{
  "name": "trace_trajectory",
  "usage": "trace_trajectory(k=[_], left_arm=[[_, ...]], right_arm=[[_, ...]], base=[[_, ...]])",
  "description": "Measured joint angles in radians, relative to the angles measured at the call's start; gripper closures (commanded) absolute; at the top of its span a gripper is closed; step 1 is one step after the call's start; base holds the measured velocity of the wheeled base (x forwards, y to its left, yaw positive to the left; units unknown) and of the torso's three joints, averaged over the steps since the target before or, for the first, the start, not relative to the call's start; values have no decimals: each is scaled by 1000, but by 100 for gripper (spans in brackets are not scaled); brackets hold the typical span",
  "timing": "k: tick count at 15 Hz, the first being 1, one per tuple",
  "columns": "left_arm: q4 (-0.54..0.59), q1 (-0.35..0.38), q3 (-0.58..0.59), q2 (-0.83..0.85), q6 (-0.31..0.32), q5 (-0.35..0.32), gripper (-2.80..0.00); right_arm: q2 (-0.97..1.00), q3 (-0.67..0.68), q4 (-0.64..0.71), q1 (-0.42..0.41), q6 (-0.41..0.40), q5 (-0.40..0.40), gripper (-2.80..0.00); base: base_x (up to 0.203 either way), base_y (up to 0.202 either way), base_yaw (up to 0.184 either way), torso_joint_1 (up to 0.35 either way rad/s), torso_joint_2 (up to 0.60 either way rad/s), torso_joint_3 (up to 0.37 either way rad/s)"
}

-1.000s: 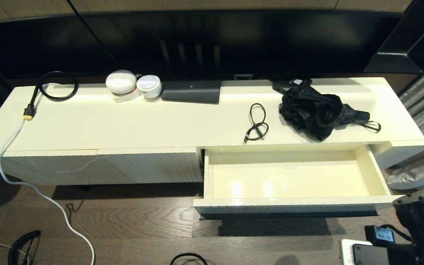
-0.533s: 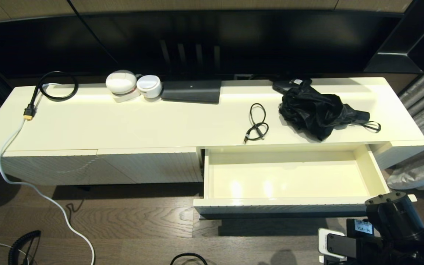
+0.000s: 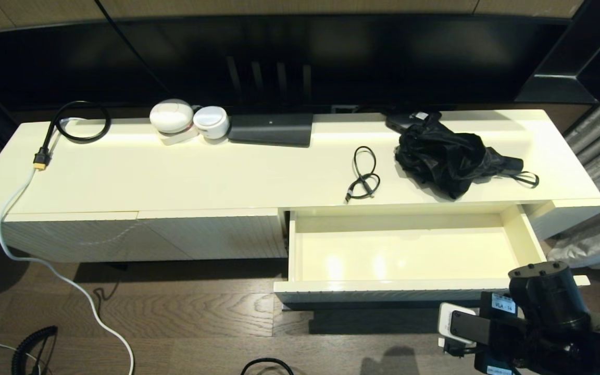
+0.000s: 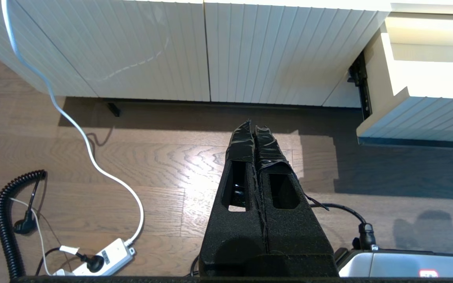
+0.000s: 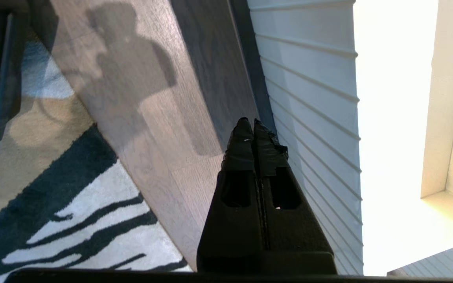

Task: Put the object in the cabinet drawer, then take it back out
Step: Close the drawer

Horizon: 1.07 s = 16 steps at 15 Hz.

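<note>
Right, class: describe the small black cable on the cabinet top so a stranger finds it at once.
Start at the long cream cabinet and its open drawer. Just behind the drawer's left end lies the small black cable, thin and loosely looped, left of the crumpled black umbrella.

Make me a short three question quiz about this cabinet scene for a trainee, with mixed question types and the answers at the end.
1. True or false: the cabinet drawer is pulled open and holds nothing.
2. Multiple choice: where does the crumpled black umbrella lie? A) inside the drawer B) on the cabinet top above the drawer C) on the floor
3. Fill in: the fingers of the left gripper and of the right gripper are both ____.

Key: 1 true. 2 B. 3 shut, with nothing between them; the left one hangs over the wooden floor, the right one beside the drawer's ribbed front.
</note>
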Motion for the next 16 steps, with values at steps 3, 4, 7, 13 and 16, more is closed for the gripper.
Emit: trace_trajectory(k=[3,4,7,13,16], left_arm=[[0,0,0,0,0,0,0],[0,0,0,0,0,0,0],[0,0,0,0,0,0,0],[0,0,0,0,0,0,0],[0,0,0,0,0,0,0]], right_arm=[[49,-1,-105,2,0,2,0],[68,-2,-146,7,0,3,0],[119,-3,-231,17,-1,3,0],[201,-14,-360,17,-2,1,0],[218,-37,-372,16,-3,-3,0]], base=[[0,0,0,0,0,0],[0,0,0,0,0,0],[0,0,0,0,0,0],[0,0,0,0,0,0],[0,0,0,0,0,0]])
